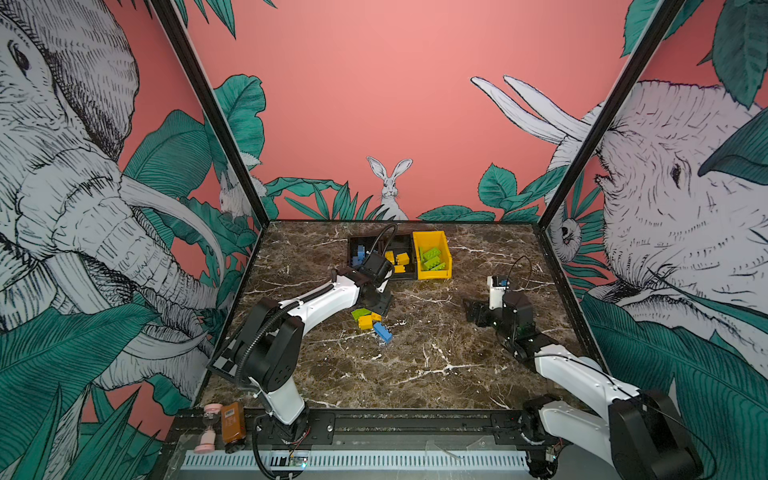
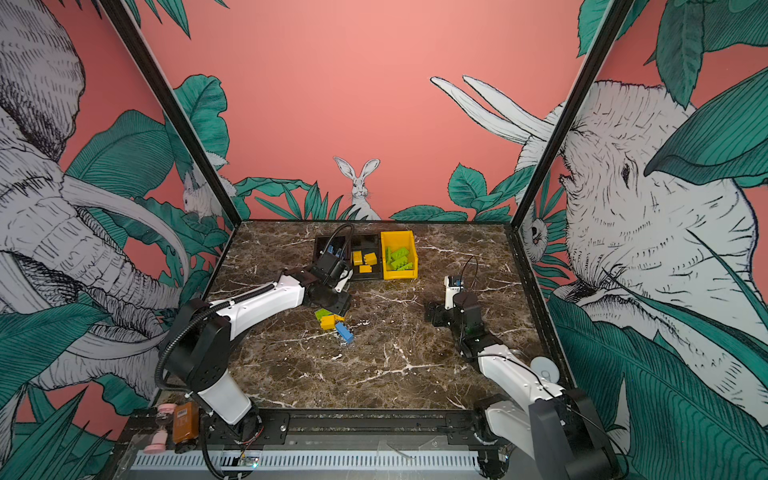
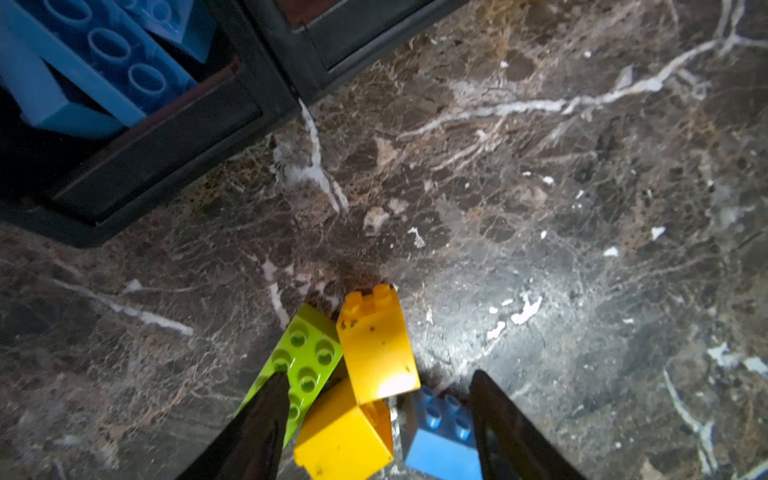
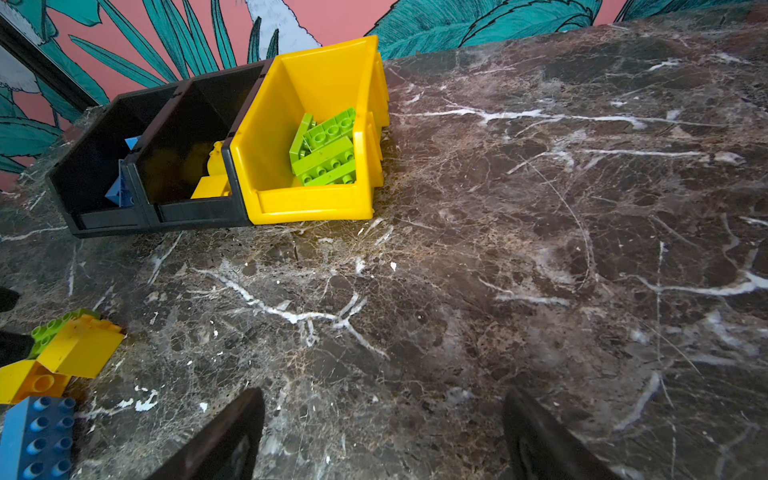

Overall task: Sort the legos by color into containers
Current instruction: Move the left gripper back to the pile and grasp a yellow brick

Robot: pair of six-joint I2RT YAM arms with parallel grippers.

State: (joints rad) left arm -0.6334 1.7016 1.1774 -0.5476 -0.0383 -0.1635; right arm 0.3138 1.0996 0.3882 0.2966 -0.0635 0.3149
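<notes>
Viewed from my remote station: the left claw (image 3: 378,379) hung spread over the last loose legos, a small pile (image 1: 369,322) near the middle of the marble desk (image 1: 415,365). In its wrist view one finger (image 3: 266,415) overlapped the loose green brick (image 3: 305,357). The other stood just beside the loose blue brick (image 3: 440,432), and two loose yellow bricks (image 3: 376,349) lay between them, touching each other. Nothing was pinched, and I could not tell whether either finger touched plastic.

In both top views the left arm (image 1: 316,299) reached in from the near left corner, its claw just on the far side of the pile and near the black bins.

Along the far side of the desk, three containers stood in a row, side against side. The yellow bin (image 1: 434,273) on the right held green bricks (image 1: 432,257). The middle black bin (image 4: 199,214) held yellow bricks (image 1: 398,259), and the left black bin (image 4: 112,220) held blue bricks (image 3: 108,54).

On the right of the desk, the right claw (image 4: 382,399) was spread too, with only bare marble between its fingers. It sat low, well apart from both the pile and the bins, and its wrist camera looked across at the yellow bin and caught the loose bricks at the picture's edge.
</notes>
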